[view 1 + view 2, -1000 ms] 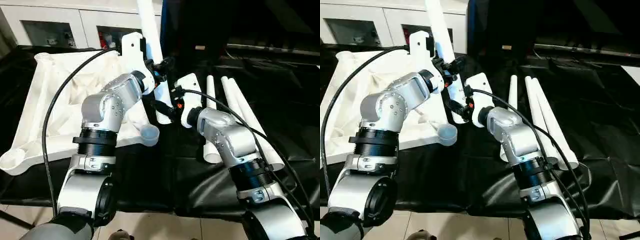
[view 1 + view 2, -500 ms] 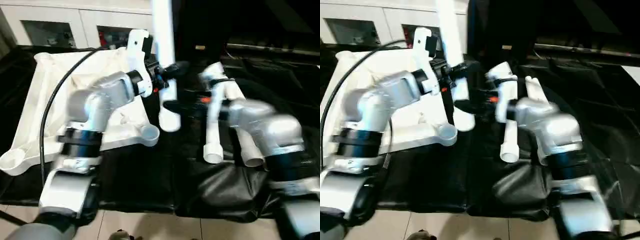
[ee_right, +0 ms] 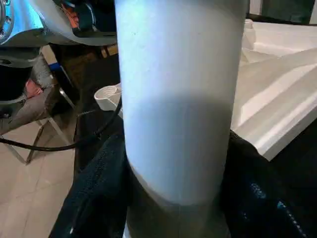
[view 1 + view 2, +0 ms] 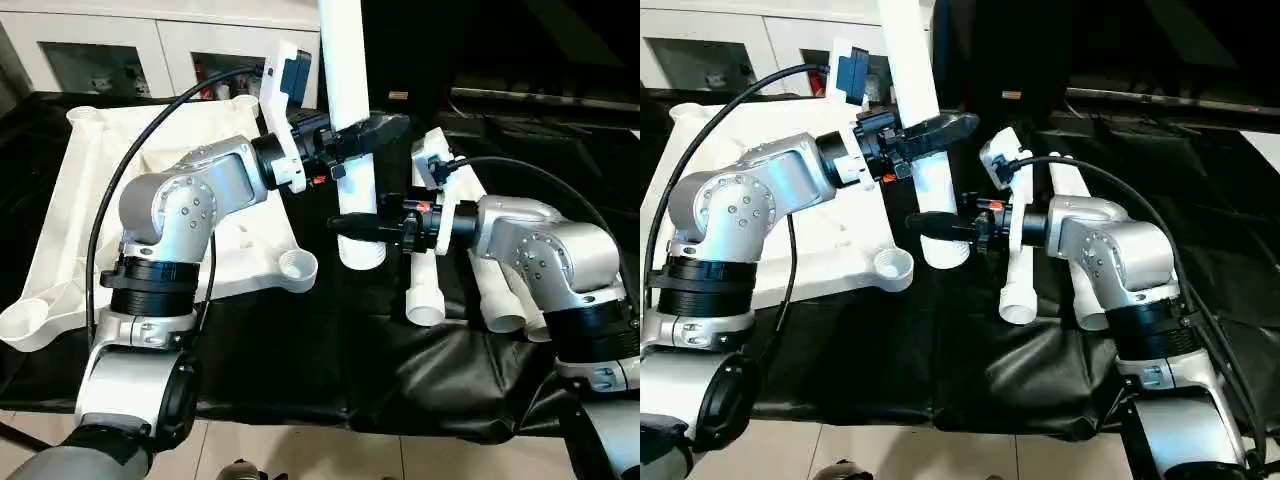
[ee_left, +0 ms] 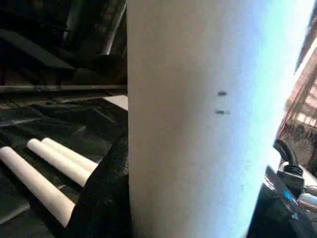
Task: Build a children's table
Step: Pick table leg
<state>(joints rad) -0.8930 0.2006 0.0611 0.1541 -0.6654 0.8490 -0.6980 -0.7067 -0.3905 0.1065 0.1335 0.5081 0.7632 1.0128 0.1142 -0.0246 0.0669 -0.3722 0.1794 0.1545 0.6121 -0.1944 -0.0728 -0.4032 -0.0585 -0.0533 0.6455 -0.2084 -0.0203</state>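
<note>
Leg [image 4: 352,150] swung upright, both pincers gripping

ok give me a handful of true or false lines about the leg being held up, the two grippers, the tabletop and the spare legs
1. The raised leg stands nearly upright between the two grippers. True.
2. The left gripper grips the leg above the right gripper. True.
3. The leg's flared end is already seated in a corner socket. False: it hangs over the black cloth, beside the near corner socket.
4. The tabletop lies with its ribbed underside facing up. True.
5. The spare legs stand upright in the tabletop. False: they lie flat on the cloth on the robot's right side.
6. The right gripper is closed on one of the spare legs. False: it is closed on the raised leg, near its lower end.
</note>
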